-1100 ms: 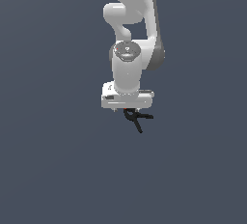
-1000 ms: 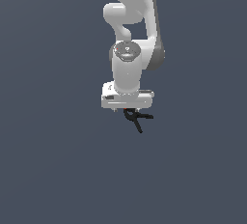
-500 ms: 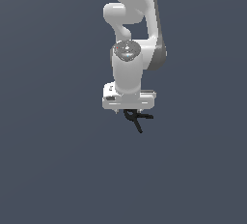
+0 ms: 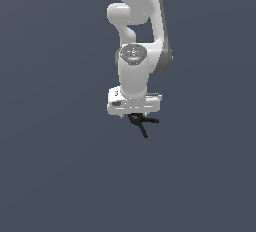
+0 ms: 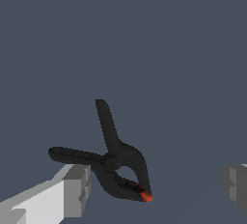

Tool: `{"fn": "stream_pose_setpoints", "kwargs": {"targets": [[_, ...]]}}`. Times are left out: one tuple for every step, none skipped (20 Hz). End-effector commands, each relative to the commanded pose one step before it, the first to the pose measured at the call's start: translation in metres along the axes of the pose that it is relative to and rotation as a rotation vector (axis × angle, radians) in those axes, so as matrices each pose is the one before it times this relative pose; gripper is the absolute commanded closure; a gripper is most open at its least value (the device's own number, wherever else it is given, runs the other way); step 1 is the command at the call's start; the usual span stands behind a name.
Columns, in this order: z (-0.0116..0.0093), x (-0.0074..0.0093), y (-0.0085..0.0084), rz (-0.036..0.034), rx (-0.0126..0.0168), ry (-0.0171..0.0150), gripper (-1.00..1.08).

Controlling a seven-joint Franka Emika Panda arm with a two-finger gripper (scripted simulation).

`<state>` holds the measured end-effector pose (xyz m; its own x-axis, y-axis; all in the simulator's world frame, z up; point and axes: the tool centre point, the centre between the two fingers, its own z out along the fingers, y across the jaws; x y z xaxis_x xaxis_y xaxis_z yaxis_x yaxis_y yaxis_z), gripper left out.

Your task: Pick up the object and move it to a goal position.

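The object is a small black clamp [image 4: 143,123] with two rod handles splayed in a V. It lies on the dark grey floor just under my white hand. In the wrist view the clamp [image 5: 117,159] has a red tip at its curved jaws. My gripper [image 5: 157,185] is open, with one grey fingertip [image 5: 76,188] touching or nearly touching a handle and the other fingertip [image 5: 235,180] well apart from the clamp. In the exterior view my gripper [image 4: 134,115] hangs straight down over the clamp, its fingers mostly hidden by the hand.
The floor [image 4: 60,166] is a plain dark grey surface with nothing else on it in either view. The white arm [image 4: 137,21] rises straight above the hand.
The hand has sunk very slightly toward the clamp. The clamp has not moved.
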<state>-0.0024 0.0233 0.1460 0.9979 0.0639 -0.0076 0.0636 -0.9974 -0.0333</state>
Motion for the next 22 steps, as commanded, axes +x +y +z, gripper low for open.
{"fn": "stream_pose_setpoints", "kwargs": {"targets": [[0.00459, -0.00213, -0.00170, -0.04072, -0.00353, -0.00056, -0.92], [0.00216, -0.00097, -0.00089, -0.01996, -0.00164, -0.00013, -0.92], [0.00232, -0.00105, -0.00098, -0.02161, -0.00173, -0.00016, -0.92], [0.00249, -0.00112, -0.00111, -0.02336, -0.00183, -0.00020, -0.92], [0.00265, -0.00119, -0.00124, -0.02508, -0.00189, -0.00023, -0.92], [0.00281, -0.00125, -0.00138, -0.02683, -0.00193, -0.00025, -0.92], [0.00297, -0.00131, -0.00154, -0.02860, -0.00197, -0.00027, -0.92], [0.00312, -0.00136, -0.00171, -0.03040, -0.00198, -0.00029, -0.92], [0.00327, -0.00140, -0.00190, -0.03220, -0.00199, -0.00031, -0.92], [0.00339, -0.00142, -0.00208, -0.03376, -0.00195, -0.00032, -0.92], [0.00338, -0.00137, -0.00218, -0.03405, -0.00184, -0.00030, -0.92], [0.00334, -0.00131, -0.00228, -0.03412, -0.00171, -0.00028, -0.92], [0.00331, -0.00125, -0.00237, -0.03419, -0.00159, -0.00025, -0.92], [0.00327, -0.00118, -0.00246, -0.03426, -0.00147, -0.00022, -0.92], [0.00323, -0.00111, -0.00255, -0.03433, -0.00135, -0.00017, -0.92], [0.00318, -0.00103, -0.00262, -0.03419, -0.00122, -0.00012, -0.92], [0.00301, -0.00091, -0.00258, -0.03275, -0.00106, -0.00006, -0.92], [0.00281, -0.00079, -0.00251, -0.03103, -0.00092, -0.00001, -0.92], [0.00263, -0.00068, -0.00243, -0.02930, -0.00078, 0.00004, -0.92], [0.00244, -0.00057, -0.00233, -0.02757, -0.00067, 0.00009, -0.92], [0.00226, -0.00048, -0.00222, -0.02581, -0.00057, 0.00013, -0.92], [0.00209, -0.00040, -0.00210, -0.02406, -0.00048, 0.00016, -0.92]]}}
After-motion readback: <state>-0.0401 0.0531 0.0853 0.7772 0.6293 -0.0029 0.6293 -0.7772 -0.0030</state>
